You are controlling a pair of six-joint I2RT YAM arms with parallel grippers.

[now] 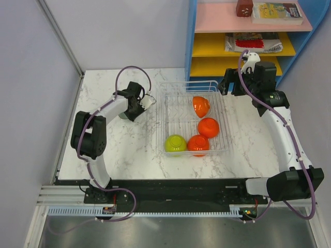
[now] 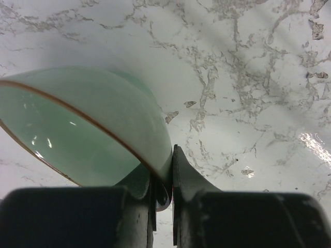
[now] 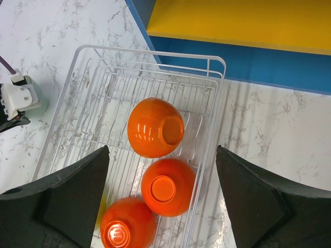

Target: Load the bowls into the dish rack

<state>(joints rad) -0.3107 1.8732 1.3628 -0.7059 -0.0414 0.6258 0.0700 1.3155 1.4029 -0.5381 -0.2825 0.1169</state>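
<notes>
– Sage-green bowl (image 2: 88, 134) first: it is hanging tilted in our left gripper (image 2: 164, 178), out over the tabletop (image 1: 134, 150) on the left side of the dish rack (image 3: 150, 53).

– How are we gripping it?

– We are pinching its rim, one finger inside and one outside. Our right gripper (image 3: 161, 150) is hovering spread wide near the rack's far right corner, carrying nothing.

– What is sitting in the rack?

– Three orange-red bowls (image 1: 208, 126) and the yellow-green bowl (image 1: 175, 143), crowding the right column and the near end.

– So which way are we heading?

– The rack is lying just beside the held bowl, to our right. Its long axis is running away from the arm bases, and the far left part is looking free. We are judging the left arm the nearer one for that gap.

– Are we reading any writing?

– None on the bowls or the rack. The books (image 1: 276, 13) on the blue shelf unit (image 1: 192, 41) are showing print too small to read.
</notes>
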